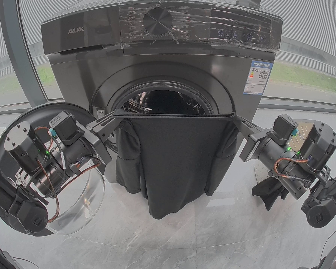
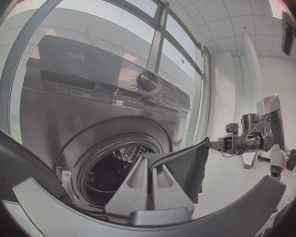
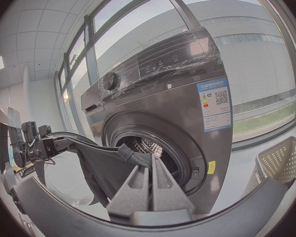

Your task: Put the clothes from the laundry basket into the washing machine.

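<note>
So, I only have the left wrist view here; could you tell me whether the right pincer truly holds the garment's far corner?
Observer: Yes, the right pincer is shut on the dark garment, fabric bunched at its tips.
Operator: Thanks. How does it hang?
Observer: Its top edge runs taut from the left pincer to the right, across the drum opening; the rest drapes down outside the washing machine.
Operator: And the basket?
Observer: The laundry basket stands on the floor, to the robot's right of the machine.
</note>
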`<state>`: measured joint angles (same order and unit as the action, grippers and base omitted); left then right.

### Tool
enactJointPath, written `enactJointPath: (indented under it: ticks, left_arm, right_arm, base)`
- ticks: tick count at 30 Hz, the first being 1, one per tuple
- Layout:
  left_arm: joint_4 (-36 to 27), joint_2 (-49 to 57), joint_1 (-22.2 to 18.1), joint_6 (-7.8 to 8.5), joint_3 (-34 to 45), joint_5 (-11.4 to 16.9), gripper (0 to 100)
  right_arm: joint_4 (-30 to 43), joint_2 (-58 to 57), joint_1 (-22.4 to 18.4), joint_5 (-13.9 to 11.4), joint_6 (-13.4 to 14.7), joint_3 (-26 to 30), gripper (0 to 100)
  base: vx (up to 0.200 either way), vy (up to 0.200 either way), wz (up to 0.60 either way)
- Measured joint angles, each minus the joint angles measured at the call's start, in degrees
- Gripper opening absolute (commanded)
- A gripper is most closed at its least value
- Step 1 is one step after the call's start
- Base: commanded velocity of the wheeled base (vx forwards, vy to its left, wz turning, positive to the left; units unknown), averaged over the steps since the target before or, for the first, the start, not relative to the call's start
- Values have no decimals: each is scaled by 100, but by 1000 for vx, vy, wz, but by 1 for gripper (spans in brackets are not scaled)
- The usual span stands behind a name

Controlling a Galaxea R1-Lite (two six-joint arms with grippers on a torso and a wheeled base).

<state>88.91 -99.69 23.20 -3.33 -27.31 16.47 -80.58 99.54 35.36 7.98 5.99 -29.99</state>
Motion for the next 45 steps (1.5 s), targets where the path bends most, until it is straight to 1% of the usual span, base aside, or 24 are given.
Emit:
enactJointPath:
  ticks: [5,9,14,19,22,31,39,41,45]
  left_arm:
    - [2,-88,33,2,269,72,100]
    - [0,-350,144,11,422,93,100]
    - [2,-839,413,44,473,68,100]
    - [2,-1334,750,62,452,48,100]
    - [0,-1631,872,68,388,44,100]
    - [5,-2316,955,73,-23,39,100]
    - [5,-2784,918,76,-414,9,100]
    - [7,-2889,900,76,-566,-66,100]
    - [5,-3076,866,62,-916,-304,100]
  right_arm:
    - [4,27,171,0,2,-60,0]
    - [79,121,291,-60,9,-344,0]
    - [101,366,581,-238,79,-706,0]
    - [121,547,735,-293,127,-873,0]
    - [149,612,755,-299,137,-1011,0]
    - [173,691,766,-315,138,-1224,0]
    - [184,719,875,-317,126,-1356,0]
    - [187,724,914,-315,129,-1369,0]
    - [184,727,991,-312,129,-1373,0]
  base:
    - [0,0,0]
    - [0,0,0]
    - [0,0,0]
    - [0,0,0]
    - [0,0,0]
    - [0,0,0]
    - [0,0,0]
    - [0,0,0]
    - [0,0,0]
